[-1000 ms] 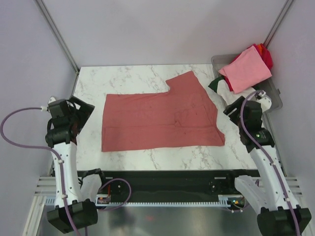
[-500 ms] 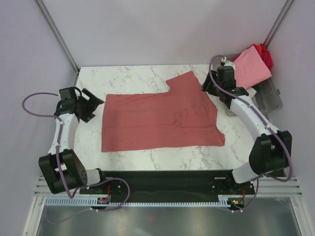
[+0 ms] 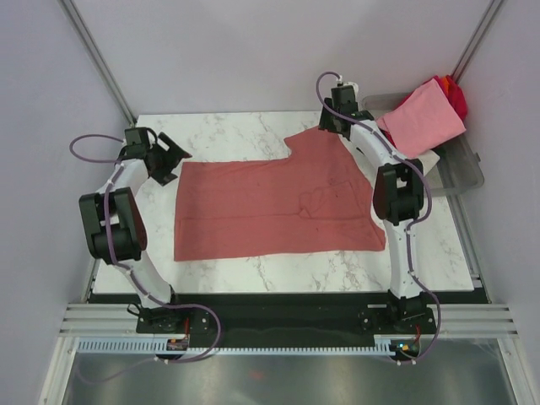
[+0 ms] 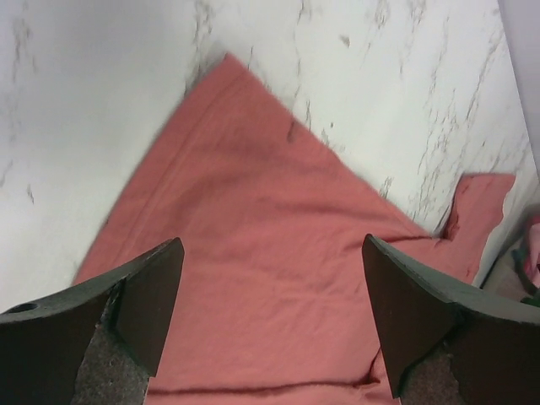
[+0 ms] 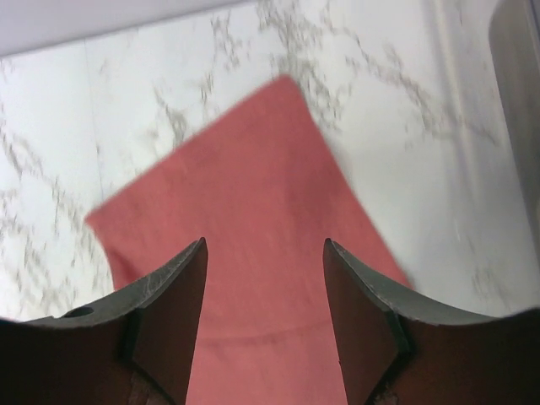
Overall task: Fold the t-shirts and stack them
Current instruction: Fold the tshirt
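Note:
The dusty brick-red t-shirt lies spread flat on the marble table, one sleeve pointing to the far right. My left gripper is open, just left of the shirt's far left corner; that corner shows in the left wrist view. My right gripper is open above the sleeve's far tip, which shows in the right wrist view. Neither holds anything. Other shirts lie in a pile at the far right: light pink on top, bright red behind it, white under it.
A clear grey plastic tub holds the pile at the table's far right corner. The table's marble top shows bare around the shirt. Purple-grey walls close in the back and both sides.
Both arms have stretched out from beside the shirt to the far side of the table. The left gripper reached the shirt's far left corner, the right gripper the sleeve tip. The shirt has not moved.

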Robot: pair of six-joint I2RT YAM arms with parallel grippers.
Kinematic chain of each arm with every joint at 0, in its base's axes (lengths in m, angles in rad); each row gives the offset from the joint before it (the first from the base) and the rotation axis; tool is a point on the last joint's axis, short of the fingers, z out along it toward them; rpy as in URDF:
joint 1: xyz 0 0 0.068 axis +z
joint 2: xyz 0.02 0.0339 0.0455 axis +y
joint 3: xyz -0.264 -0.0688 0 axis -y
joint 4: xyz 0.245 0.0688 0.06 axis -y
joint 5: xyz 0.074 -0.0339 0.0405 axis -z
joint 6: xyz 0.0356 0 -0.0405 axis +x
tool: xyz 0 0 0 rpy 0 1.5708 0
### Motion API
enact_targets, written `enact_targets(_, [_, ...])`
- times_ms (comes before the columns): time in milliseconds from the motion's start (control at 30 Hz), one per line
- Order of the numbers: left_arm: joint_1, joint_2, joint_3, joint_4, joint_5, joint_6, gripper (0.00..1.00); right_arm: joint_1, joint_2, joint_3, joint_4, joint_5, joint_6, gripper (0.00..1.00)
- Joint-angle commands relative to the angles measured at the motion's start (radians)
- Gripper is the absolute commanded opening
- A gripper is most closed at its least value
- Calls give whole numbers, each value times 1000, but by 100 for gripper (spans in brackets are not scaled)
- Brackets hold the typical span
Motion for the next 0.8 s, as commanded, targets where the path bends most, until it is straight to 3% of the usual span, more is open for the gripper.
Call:
enact_targets(0, [2, 81, 111, 68, -13, 13, 94, 1, 149, 210, -2, 66, -57, 65])
enact_targets(200, [2, 158, 194, 71, -22, 47, 94, -20, 347, 439, 12, 56, -34, 65])
enact_targets(500, [1, 232, 226, 63, -19, 72, 93, -30, 412, 441, 52, 79, -37, 63])
enact_targets(767, [-14, 293, 256, 22, -40, 85, 93, -27, 426, 427, 16, 75, -65, 48])
